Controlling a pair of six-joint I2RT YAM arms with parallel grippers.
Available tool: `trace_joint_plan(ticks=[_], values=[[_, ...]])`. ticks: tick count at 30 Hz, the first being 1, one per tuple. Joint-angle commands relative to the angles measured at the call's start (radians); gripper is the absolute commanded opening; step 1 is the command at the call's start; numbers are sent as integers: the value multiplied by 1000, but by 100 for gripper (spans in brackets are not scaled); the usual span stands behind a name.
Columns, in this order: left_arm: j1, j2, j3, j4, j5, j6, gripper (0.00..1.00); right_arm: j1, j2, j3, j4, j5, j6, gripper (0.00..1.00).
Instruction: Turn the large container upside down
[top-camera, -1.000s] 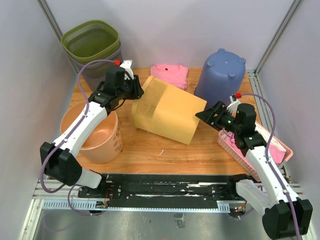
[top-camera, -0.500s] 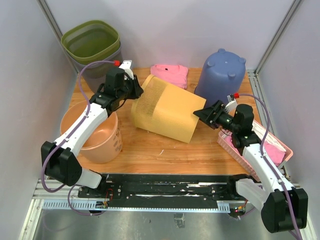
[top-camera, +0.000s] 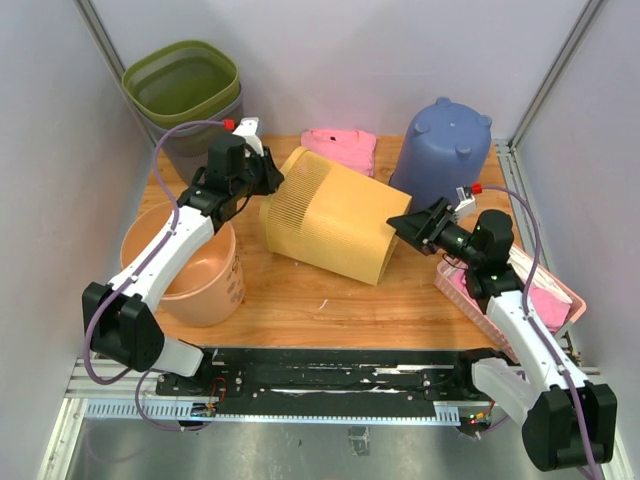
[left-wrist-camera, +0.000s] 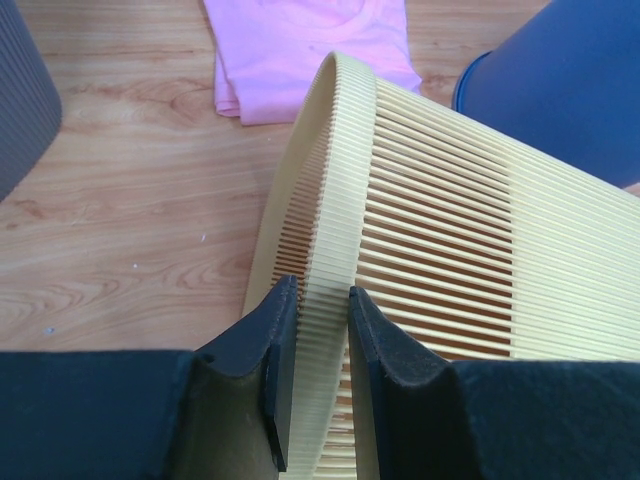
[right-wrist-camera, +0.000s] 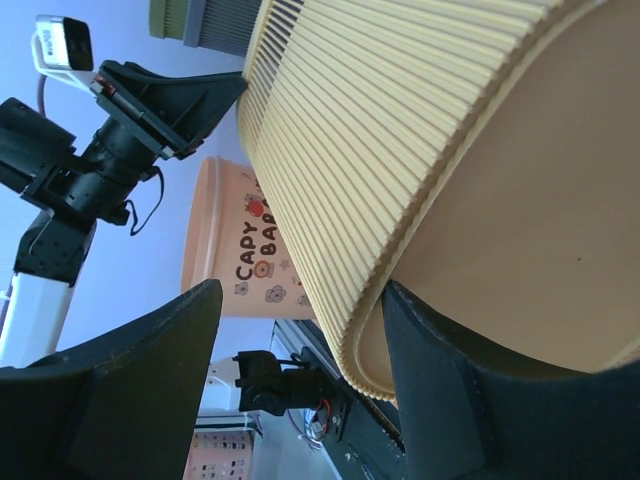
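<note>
Wooden tabletop (top-camera: 300, 290) holds the large yellow ribbed plastic container (top-camera: 335, 225), lying on its side at the centre with its open mouth facing the far left. The left gripper (left-wrist-camera: 320, 295) is pinched narrowly on the container's rim, one finger inside and one outside. The right gripper (right-wrist-camera: 300, 300) stands wide open, straddling the edge of the flat base without clamping it.

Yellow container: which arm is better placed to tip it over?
Left, probably: the left gripper is clamped on the rim of the yellow container and can swing it over, while the right gripper straddles the base edge, jaws open.
</note>
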Motion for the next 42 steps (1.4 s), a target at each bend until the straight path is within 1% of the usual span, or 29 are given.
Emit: trace_joint_plan(ticks=[1, 4, 10, 12, 17, 21, 26, 27, 29, 32, 35, 37, 39, 42], values=[[-24, 32, -32, -58, 96, -50, 16, 31, -60, 95, 132, -80, 48, 66], [-33, 33, -35, -39, 120, -64, 18, 50, -64, 155, 101, -63, 20, 66], [-68, 56, -37, 5, 130, -101, 20, 108, -5, 254, 83, -18, -35, 67], [-74, 73, -34, 17, 134, -112, 23, 147, 30, 298, 81, 4, -67, 67], [-76, 115, -35, 74, 163, -143, 30, 244, 169, 446, 0, 42, -193, 68], [-80, 156, -13, 69, 155, -136, 40, 297, 308, 530, 34, 45, -222, 69], [-78, 171, 73, 30, 124, -124, 69, 315, 488, 666, 37, 34, -232, 69], [-78, 168, 101, 11, 107, -115, 74, 315, 511, 700, 30, 31, -235, 69], [-78, 162, 186, -43, 48, -92, 80, 315, 534, 765, -4, 26, -250, 69], [-78, 142, 301, -163, -36, -51, 85, 314, 508, 844, -97, 41, -321, 69], [-79, 74, 355, -262, -142, -27, 90, 314, 422, 882, -280, 148, -478, 70], [-78, -8, 336, -318, -233, -27, 93, 314, 339, 874, -408, 254, -630, 71], [-78, -92, 304, -399, -327, -50, 96, 313, 244, 835, -544, 396, -753, 72], [-78, -207, 250, -546, -409, -88, 97, 313, 105, 717, -676, 614, -874, 73]])
